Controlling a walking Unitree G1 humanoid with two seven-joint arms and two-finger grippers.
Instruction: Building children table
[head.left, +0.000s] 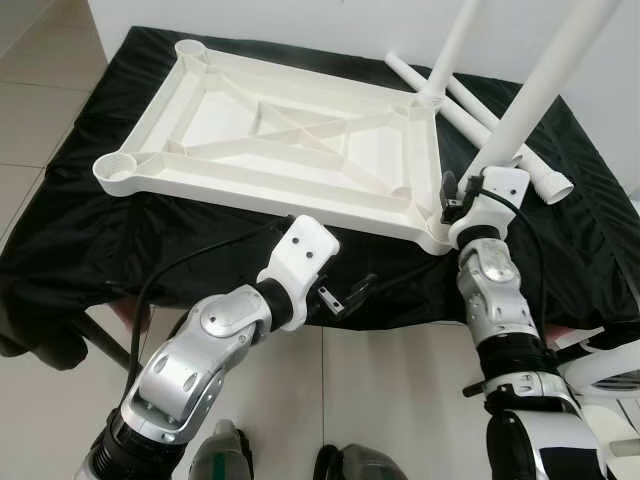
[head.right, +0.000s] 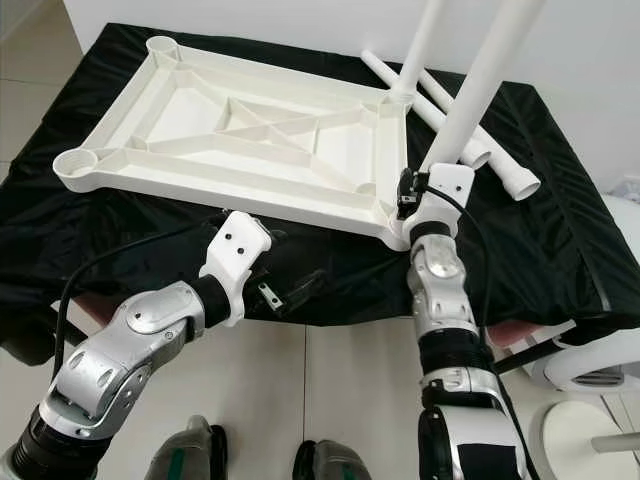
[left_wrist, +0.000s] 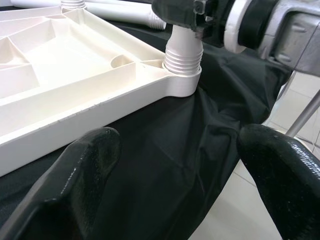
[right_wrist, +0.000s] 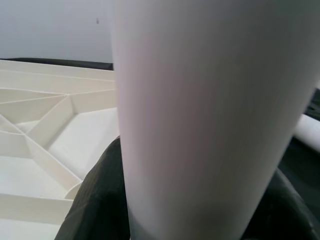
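Spread wide just short of the tabletop (head.left: 290, 140), the left gripper (head.left: 350, 293) is empty. One leg (head.left: 540, 90) is clasped by the right gripper (head.left: 462, 195) in the near socket; another is fitted beyond, two lie loose.

- White plastic tabletop (head.left: 290, 140): lying underside up on the black cloth, ribbed bracing exposed, round socket at each corner.
- Near-right leg (head.left: 540, 95): white tube, standing in its corner socket, threaded end only partly in, leaning slightly.
- Far-right leg (head.left: 455, 45): white tube, standing in its socket.
- Two loose legs (head.left: 480, 125): lying on the cloth beside the tabletop's right edge.
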